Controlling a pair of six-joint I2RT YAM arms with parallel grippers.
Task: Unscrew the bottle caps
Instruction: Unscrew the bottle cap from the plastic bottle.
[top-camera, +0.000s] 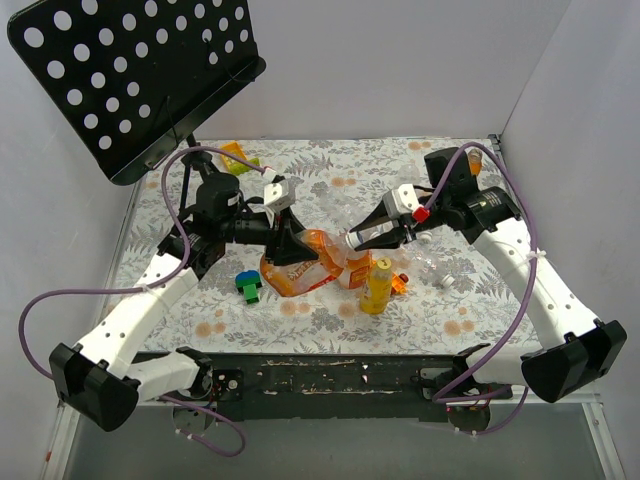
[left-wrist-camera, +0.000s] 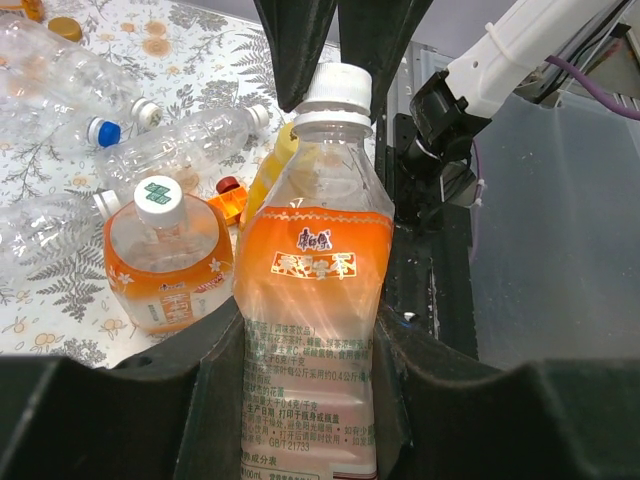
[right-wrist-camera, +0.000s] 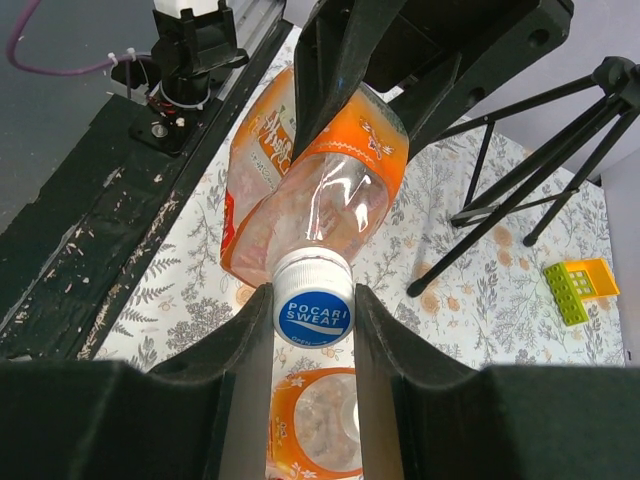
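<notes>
Floral table (top-camera: 330, 170), black perforated music stand (top-camera: 130, 70) upper left. Orange-label drink bottle (top-camera: 310, 262) lies tilted at frame centre, off the surface, left gripper (top-camera: 287, 240) clamped round its body. Yellow bottle (top-camera: 377, 285) stands upright just right of it, lower centre. Green-and-blue block (top-camera: 249, 286) sits left of the held bottle. White Pocari Sweat cap (right-wrist-camera: 313, 310) on the held bottle's neck, centre of right wrist view; right gripper (top-camera: 354, 240) pinches it, one finger touching each side.
</notes>
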